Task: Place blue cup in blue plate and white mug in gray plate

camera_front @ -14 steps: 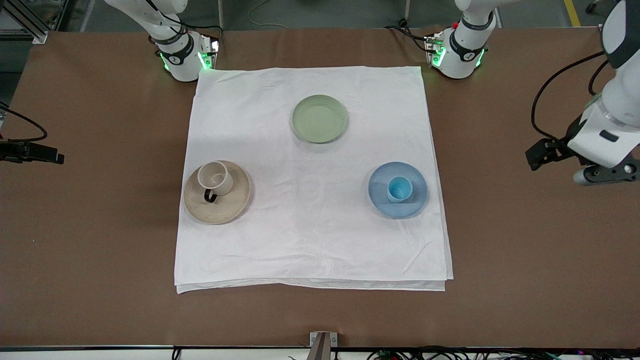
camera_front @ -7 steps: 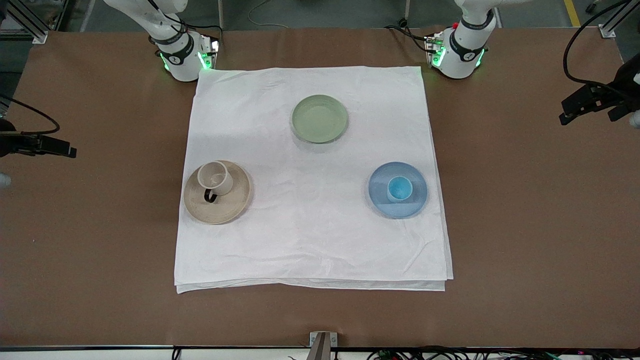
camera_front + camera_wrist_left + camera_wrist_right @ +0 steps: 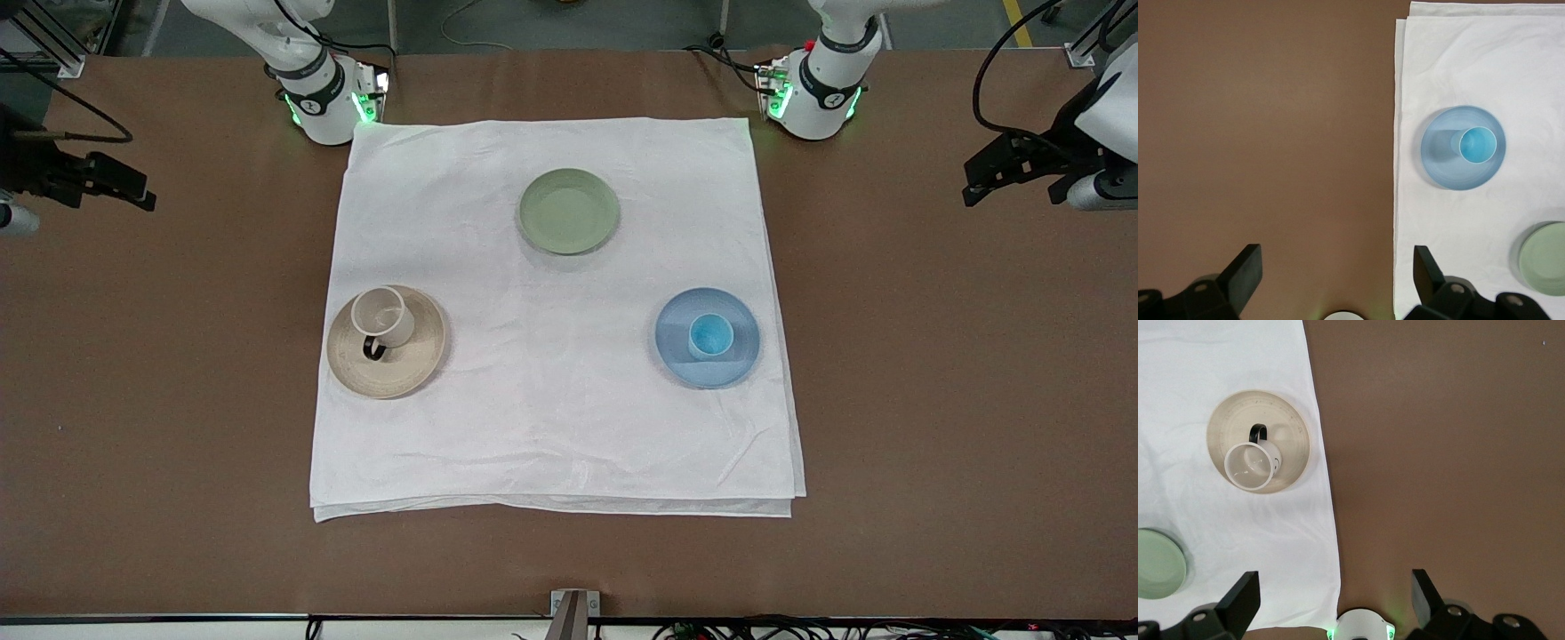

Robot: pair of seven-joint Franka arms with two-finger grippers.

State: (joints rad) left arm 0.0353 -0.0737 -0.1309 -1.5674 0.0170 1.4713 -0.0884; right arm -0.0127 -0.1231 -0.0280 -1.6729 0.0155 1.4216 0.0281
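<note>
The blue cup (image 3: 711, 336) stands upright in the blue plate (image 3: 676, 356) on the white cloth, toward the left arm's end; the left wrist view shows the cup (image 3: 1477, 145) in the plate (image 3: 1439, 160) too. The white mug (image 3: 382, 317) with its black handle stands upright on the gray (beige) plate (image 3: 418, 356), toward the right arm's end; the right wrist view shows the mug (image 3: 1253, 465) on the plate (image 3: 1290, 430). My left gripper (image 3: 989, 178) (image 3: 1336, 268) is open and empty, high over bare table off the cloth. My right gripper (image 3: 124, 188) (image 3: 1335, 590) is open and empty over bare table at the other end.
A pale green plate (image 3: 569, 211) lies empty on the white cloth (image 3: 551, 427), farther from the front camera than both other plates. Both arm bases stand at the cloth's corners farthest from the front camera. Brown table surrounds the cloth.
Both grippers have drawn away from the plates, out toward the table's ends and then toward the robots' side. The cup, mug and plates have not moved.
</note>
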